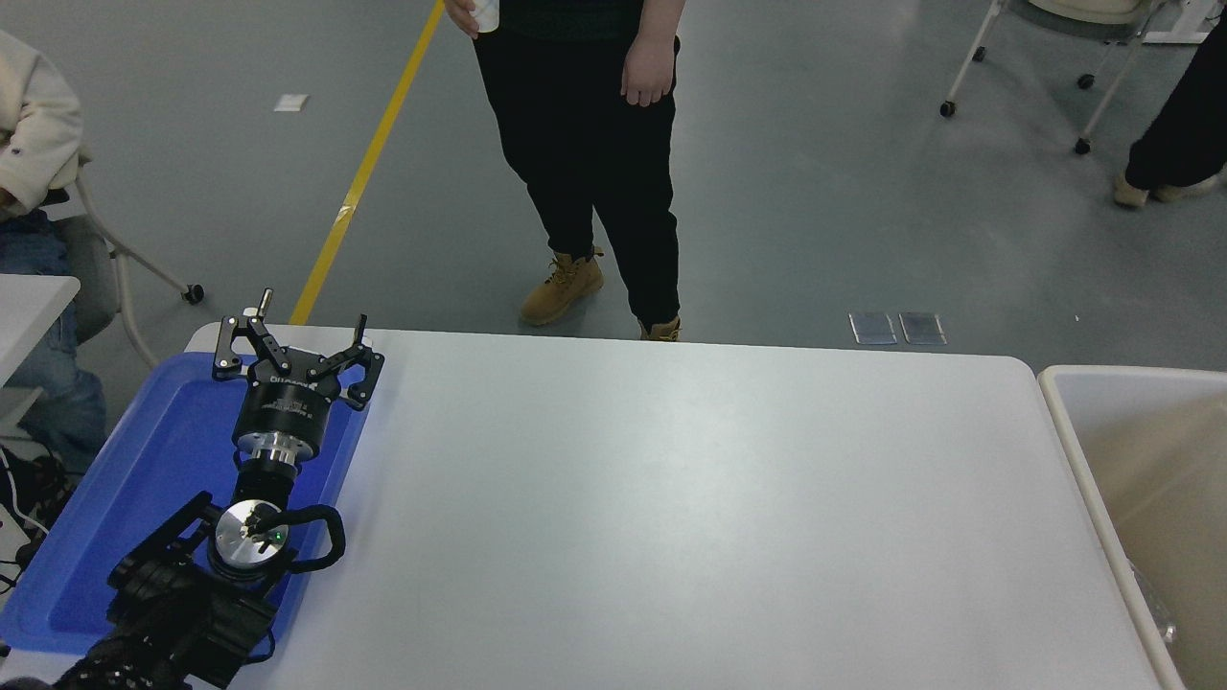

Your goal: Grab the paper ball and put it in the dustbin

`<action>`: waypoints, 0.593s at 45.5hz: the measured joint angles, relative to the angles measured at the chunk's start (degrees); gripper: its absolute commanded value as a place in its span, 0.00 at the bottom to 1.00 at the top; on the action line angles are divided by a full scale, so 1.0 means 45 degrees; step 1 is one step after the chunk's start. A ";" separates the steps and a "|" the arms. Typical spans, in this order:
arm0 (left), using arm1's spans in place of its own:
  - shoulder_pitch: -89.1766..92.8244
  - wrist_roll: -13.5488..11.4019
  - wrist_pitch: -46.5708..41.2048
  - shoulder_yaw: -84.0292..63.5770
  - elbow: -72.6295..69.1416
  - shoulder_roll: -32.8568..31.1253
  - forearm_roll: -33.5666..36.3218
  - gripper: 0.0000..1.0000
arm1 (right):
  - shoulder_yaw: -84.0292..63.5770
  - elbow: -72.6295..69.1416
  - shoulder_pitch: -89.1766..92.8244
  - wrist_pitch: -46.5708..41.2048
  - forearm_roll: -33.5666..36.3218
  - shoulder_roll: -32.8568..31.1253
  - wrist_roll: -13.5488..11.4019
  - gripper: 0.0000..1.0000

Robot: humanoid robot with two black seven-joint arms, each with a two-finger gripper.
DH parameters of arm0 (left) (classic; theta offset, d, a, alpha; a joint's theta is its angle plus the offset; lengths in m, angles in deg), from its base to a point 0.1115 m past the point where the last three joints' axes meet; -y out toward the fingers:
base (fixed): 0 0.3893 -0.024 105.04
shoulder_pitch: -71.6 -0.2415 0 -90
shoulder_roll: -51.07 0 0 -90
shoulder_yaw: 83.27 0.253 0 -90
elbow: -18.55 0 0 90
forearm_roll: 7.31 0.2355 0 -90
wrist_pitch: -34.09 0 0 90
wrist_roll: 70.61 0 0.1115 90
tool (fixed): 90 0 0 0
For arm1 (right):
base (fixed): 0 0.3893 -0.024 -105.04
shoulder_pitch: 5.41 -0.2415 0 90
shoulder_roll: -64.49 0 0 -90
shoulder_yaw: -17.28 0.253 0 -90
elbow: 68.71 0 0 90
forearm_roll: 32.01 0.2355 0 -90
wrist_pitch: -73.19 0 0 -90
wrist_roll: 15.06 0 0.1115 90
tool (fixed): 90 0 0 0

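Left tool (292,347) parked over the blue tray (144,479) at the tabletop's (671,517) left end, fingers spread, gripping nothing. Right tool out of frame. Dustbin (1064,422) sits just off the tabletop's right edge (beige lining visible). Paper ball not visible anywhere. A person (585,144) stands beyond the tabletop's far side.
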 measured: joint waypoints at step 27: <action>0.0000 0.0001 -0.0003 -0.0003 -0.0001 0.0001 0.0000 1.00 | -0.1247 0.2009 0.1947 0.1092 0.1757 0.2443 -0.0117 0.86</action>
